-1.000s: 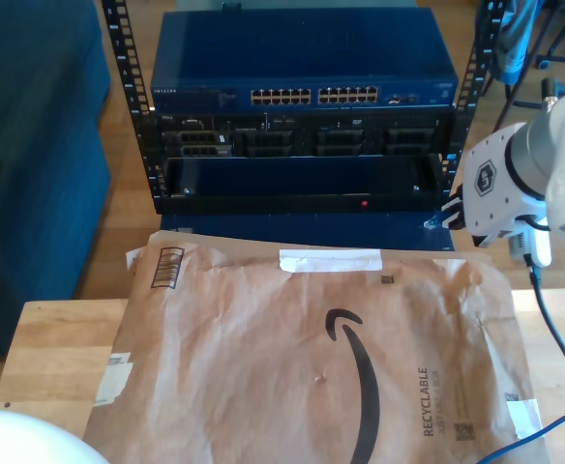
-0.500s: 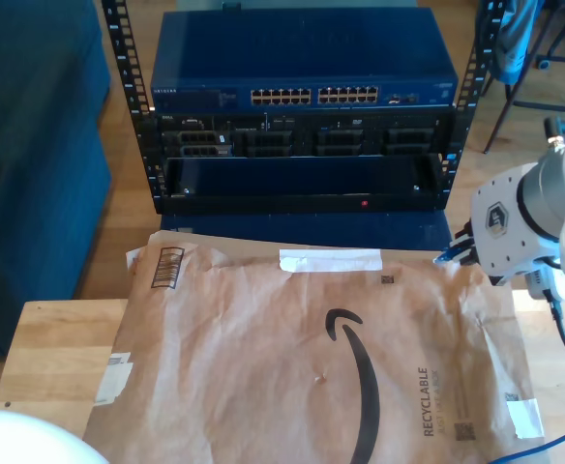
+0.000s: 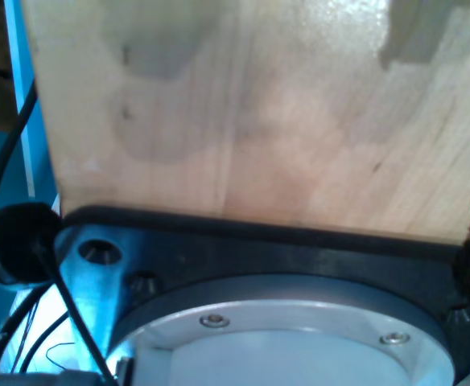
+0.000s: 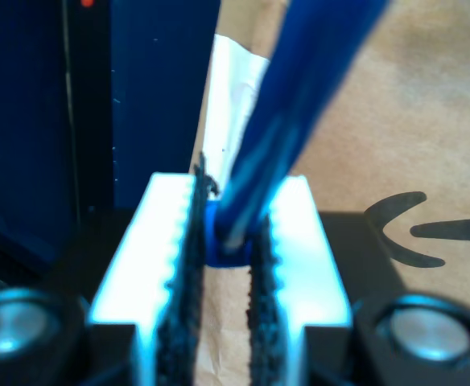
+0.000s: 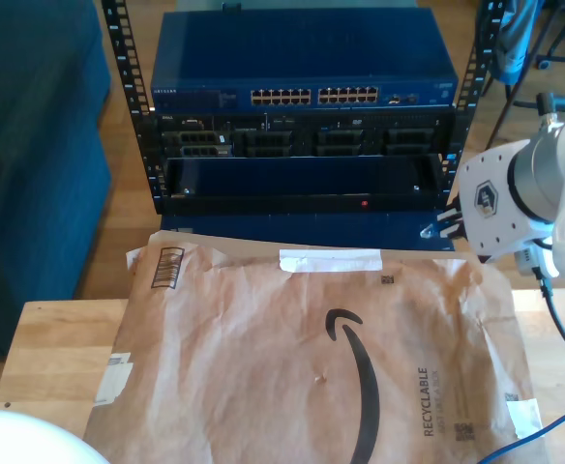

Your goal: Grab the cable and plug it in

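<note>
The cable (image 4: 299,121) is a thin bright blue cord, and my second gripper (image 4: 231,241) is shut on it, the cord running up out of the jaws. In the exterior view, my second gripper (image 5: 439,227) hangs at the right, just in front of the rack's lower right corner, with a small pale plug tip (image 5: 427,231) at its fingertips. The rest of the cable (image 5: 520,437) trails off at the exterior view's lower right. The first wrist view looks at bare wood (image 3: 259,112) and a round arm base (image 3: 283,338), with a dark fingertip just showing at its right edge.
A blue network switch (image 5: 302,58) with two rows of ports (image 5: 313,96) tops a black rack (image 5: 302,164). A large brown paper mailer (image 5: 312,358) covers the wooden table (image 5: 50,358). A white rounded arm part (image 5: 12,440) sits at the exterior view's lower left.
My second gripper dipped down to the mailer's far right corner half a second ago, then rose and shifted toward the rack again, still shut on the cable.
</note>
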Motion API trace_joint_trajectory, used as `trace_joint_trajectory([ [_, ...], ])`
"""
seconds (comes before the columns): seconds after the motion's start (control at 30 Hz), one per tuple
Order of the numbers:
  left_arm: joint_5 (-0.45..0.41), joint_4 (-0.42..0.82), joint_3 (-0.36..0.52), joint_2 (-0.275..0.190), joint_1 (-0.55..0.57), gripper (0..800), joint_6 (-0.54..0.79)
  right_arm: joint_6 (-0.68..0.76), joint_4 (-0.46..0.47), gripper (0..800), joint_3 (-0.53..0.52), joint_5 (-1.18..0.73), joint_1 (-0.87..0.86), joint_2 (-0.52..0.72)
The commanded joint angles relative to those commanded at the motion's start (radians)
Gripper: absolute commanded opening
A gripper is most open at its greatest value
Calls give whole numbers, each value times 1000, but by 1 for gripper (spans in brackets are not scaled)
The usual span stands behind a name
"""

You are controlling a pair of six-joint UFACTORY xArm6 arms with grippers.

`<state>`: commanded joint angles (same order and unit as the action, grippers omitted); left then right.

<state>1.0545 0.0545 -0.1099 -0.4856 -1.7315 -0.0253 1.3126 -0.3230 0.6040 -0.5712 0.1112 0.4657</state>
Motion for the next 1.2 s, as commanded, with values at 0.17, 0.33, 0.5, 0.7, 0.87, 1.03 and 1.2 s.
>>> trace_joint_trajectory([
  [0.17, 0, 0, 0, 0, 0, 799, 0, 5, -9, 0, 11, 15, 17, -17],
  [0.33, 0, 0, 0, 0, 0, 799, 0, 8, -11, 0, 114, 74, 71, -89],
  [0.5, 0, 0, 0, 0, 0, 799, 0, 3, -6, 0, 160, 78, 66, -101],
  [0.7, 0, 0, 0, 0, 0, 799, 0, 14, -9, 0, 175, 86, 63, -140],
  [0.87, -2, 0, 0, 0, 0, 800, 0, 14, -8, 0, 166, 120, 55, -158],
  [1.03, 0, 0, 0, 0, 0, 799, 0, 12, -8, 0, 75, 253, 55, -157],
  [1.2, 0, 0, 0, 0, 0, 800, 0, 15, -11, 0, 63, 448, 63, -163],
])
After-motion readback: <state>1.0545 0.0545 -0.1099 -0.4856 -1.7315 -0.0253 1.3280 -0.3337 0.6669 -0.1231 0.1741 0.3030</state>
